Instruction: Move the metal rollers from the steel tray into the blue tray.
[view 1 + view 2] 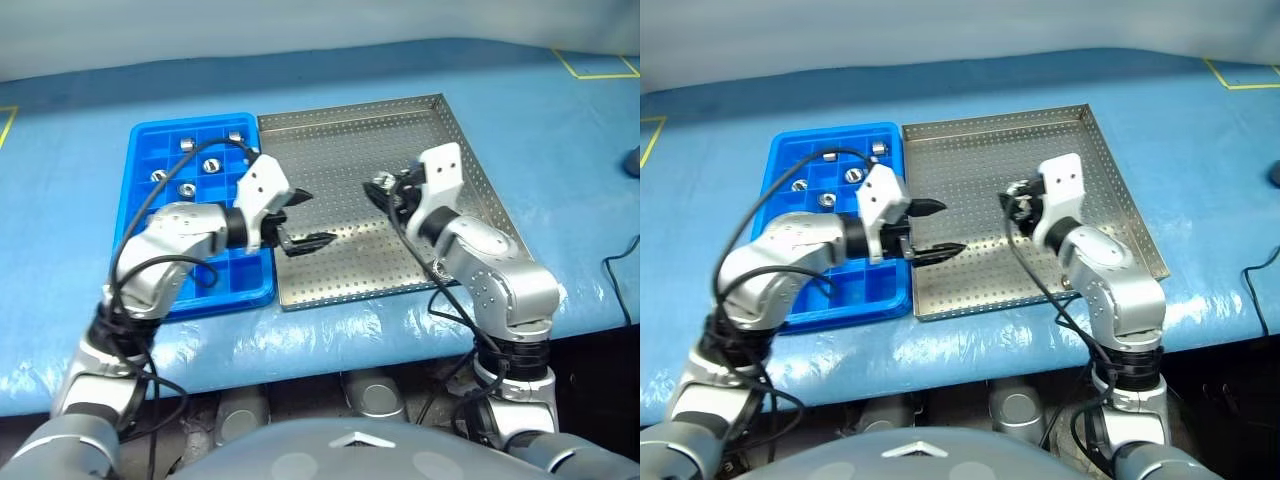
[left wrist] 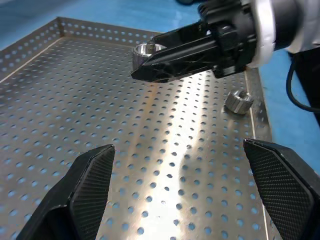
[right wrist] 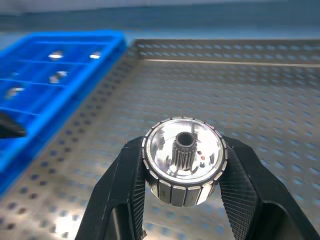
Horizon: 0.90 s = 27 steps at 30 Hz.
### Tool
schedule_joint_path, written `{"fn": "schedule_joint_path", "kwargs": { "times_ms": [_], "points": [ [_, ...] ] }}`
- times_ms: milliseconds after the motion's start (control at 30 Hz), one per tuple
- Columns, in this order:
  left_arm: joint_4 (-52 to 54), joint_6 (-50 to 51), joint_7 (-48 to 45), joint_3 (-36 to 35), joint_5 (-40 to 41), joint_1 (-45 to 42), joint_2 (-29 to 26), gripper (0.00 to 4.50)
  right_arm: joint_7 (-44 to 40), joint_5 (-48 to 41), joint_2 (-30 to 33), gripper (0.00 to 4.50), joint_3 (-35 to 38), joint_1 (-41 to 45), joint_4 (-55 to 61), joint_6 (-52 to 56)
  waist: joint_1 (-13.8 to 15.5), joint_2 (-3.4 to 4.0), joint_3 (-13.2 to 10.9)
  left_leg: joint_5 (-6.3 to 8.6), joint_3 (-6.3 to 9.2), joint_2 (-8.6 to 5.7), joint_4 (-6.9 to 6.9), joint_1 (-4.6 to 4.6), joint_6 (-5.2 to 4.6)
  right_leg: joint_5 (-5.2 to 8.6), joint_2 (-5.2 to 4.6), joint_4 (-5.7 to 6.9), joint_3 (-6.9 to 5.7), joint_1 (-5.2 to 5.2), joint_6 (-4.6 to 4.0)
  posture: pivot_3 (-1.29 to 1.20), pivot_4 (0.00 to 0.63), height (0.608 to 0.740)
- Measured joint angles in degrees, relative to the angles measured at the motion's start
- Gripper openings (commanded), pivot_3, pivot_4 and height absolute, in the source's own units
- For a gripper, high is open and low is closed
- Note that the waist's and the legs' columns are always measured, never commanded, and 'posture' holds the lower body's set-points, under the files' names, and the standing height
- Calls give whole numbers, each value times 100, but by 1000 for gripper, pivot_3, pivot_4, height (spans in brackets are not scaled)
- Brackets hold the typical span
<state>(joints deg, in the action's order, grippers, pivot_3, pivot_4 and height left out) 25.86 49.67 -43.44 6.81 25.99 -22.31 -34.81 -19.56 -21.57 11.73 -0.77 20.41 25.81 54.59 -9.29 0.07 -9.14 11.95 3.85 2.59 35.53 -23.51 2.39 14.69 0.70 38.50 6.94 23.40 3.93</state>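
Observation:
The steel tray lies in the middle of the table, with the blue tray against its left side. Several metal rollers sit in the blue tray's far compartments. My right gripper hovers over the middle of the steel tray, shut on one roller held between its fingertips. Another roller lies on the perforated floor beside the tray's rim. My left gripper hangs open and empty over the steel tray's left part, next to the blue tray and facing the right gripper.
A blue cloth covers the table around both trays. Yellow tape marks run at the far right corner. A black cable hangs at the table's right front edge.

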Motion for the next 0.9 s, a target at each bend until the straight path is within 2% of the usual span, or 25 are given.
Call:
{"fn": "schedule_joint_path", "kwargs": {
  "times_ms": [100,233,333,533,667,833,900],
  "points": [
    [414,291,79,-646,66,432,-673,4500,-265,-198,-251,1699,-541,346,-128,53,74,-7,-4,0,1,1,-4,1,0,3,-1,3,-3,5,-6,51,150,740],
    [799,611,261,-1408,108,1167,-1166,4500,-527,-209,-479,1699,-1251,661,-584,28,307,-17,-8,0,4,0,-13,-1,0,9,-6,3,-12,10,-15,108,150,740],
    [884,722,371,-1913,97,1735,-1405,4500,-663,-206,-622,1699,-1681,744,-815,20,514,-21,-10,0,4,0,-22,-3,1,14,-9,2,-17,18,-25,135,150,740],
    [895,747,490,-2756,105,2153,-1554,4500,-829,-312,-971,1699,-2058,809,-893,-3,769,-30,-7,-1,19,3,-30,-1,3,22,-10,4,-43,18,-40,159,150,740],
    [894,728,471,-2797,129,2156,-1574,4500,-910,-357,-1102,1699,-2302,801,-1087,12,832,-32,-5,-3,25,4,-31,0,6,23,-10,4,-51,15,-41,153,150,740],
    [886,706,468,-2473,176,2077,-1549,4500,-909,-345,-1164,1699,-2406,718,-1575,55,851,-33,-4,-4,27,4,-32,0,8,23,-10,6,-55,16,-43,136,150,740],
    [879,699,472,-2314,189,1941,-1519,4500,-903,-326,-1164,2435,-2406,706,-1690,54,849,-33,-4,-4,30,4,-33,0,8,24,-10,8,-58,16,-44,131,150,740]
  ]
}}
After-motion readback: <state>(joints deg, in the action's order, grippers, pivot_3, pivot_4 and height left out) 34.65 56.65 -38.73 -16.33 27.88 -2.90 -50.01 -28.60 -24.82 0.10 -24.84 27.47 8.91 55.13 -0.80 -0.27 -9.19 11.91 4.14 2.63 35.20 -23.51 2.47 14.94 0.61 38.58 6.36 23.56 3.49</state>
